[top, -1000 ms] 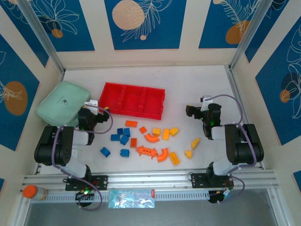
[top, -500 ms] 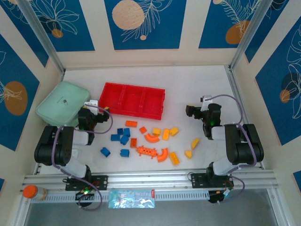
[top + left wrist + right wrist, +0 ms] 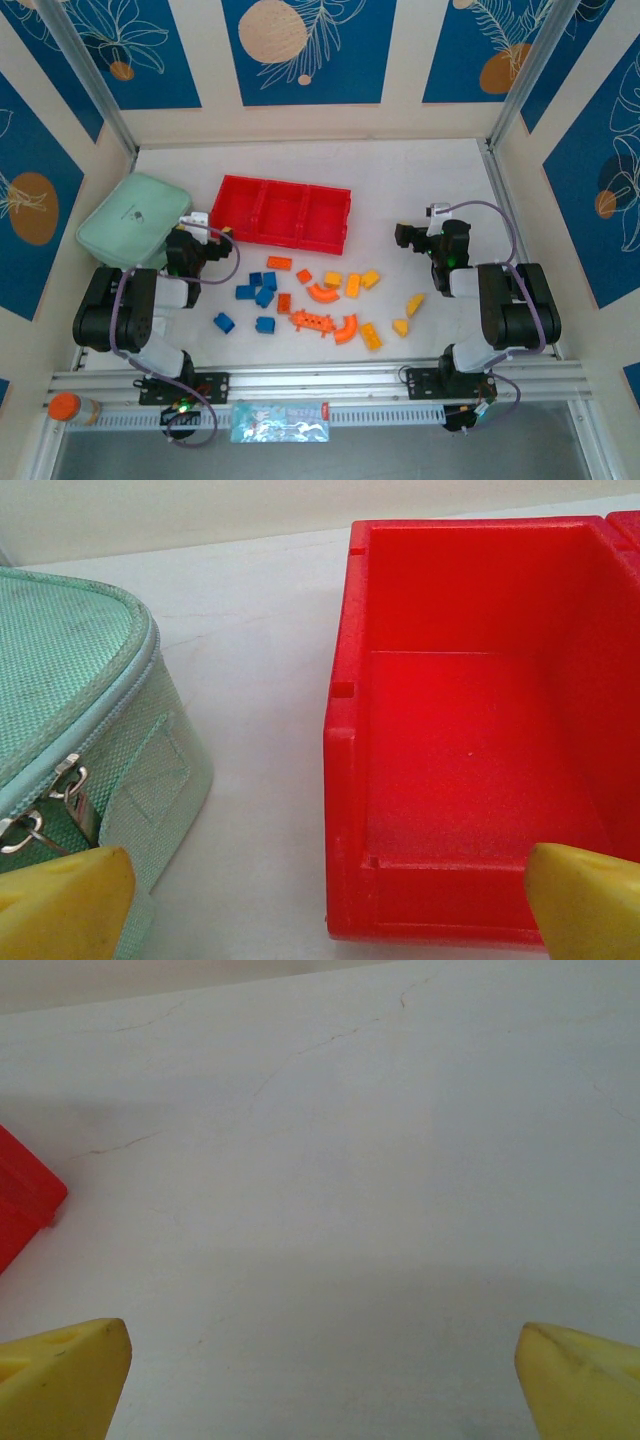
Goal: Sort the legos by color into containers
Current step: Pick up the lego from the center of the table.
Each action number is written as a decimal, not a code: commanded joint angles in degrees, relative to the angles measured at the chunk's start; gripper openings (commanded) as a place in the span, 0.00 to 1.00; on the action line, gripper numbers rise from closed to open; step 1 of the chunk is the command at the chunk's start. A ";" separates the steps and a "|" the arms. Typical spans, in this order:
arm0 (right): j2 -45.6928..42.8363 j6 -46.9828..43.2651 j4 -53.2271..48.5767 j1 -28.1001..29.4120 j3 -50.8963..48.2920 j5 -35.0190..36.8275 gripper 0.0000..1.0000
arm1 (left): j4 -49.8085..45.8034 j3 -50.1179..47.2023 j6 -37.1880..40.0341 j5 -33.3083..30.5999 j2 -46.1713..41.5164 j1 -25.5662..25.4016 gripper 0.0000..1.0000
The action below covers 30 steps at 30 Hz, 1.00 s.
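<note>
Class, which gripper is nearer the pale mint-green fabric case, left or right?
Left. The left gripper sits beside the pale mint-green fabric case; the right gripper is far beyond the shallow red plastic tray.

Most of the red tray [image 3: 340, 780] beyond the right edge, mint-green case [image 3: 70, 680] beyond the left.

Nothing had visibly changed across the last second: the left gripper [image 3: 212, 238] at eight o'clock of the tray [image 3: 284, 243], the right gripper [image 3: 403, 237] at its three o'clock, and the legos [image 3: 310, 295] scattered at its six o'clock showed no shift.
</note>
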 commanded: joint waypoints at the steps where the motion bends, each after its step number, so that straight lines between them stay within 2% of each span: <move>1: -0.65 -1.16 1.57 -0.30 0.34 -0.86 0.99 | -0.58 1.03 0.30 -0.16 -0.21 -0.33 0.99; 5: -0.82 -1.16 1.71 -0.30 0.22 -0.97 0.99 | -1.21 0.73 0.44 0.79 -1.87 -0.33 0.99; 14: -6.05 -1.61 -3.10 0.23 0.49 -0.89 0.99 | -9.74 0.03 1.13 3.30 -13.01 -0.33 0.99; 21: -14.73 1.45 -11.59 -0.64 1.49 1.69 0.99 | -18.11 0.63 -3.83 2.96 -21.88 -0.34 0.99; 25: -21.19 6.94 -18.34 -1.70 2.81 -0.50 0.99 | -27.45 2.83 -9.58 2.92 -27.55 -0.33 0.99; 28: -24.83 11.16 -22.79 -2.03 3.86 -1.65 0.99 | -32.84 4.63 -11.39 5.63 -30.98 -0.33 0.99; 30: -26.49 17.39 -27.34 -2.47 5.43 -0.99 0.99 | -36.47 5.78 -15.27 6.29 -33.01 -0.22 0.99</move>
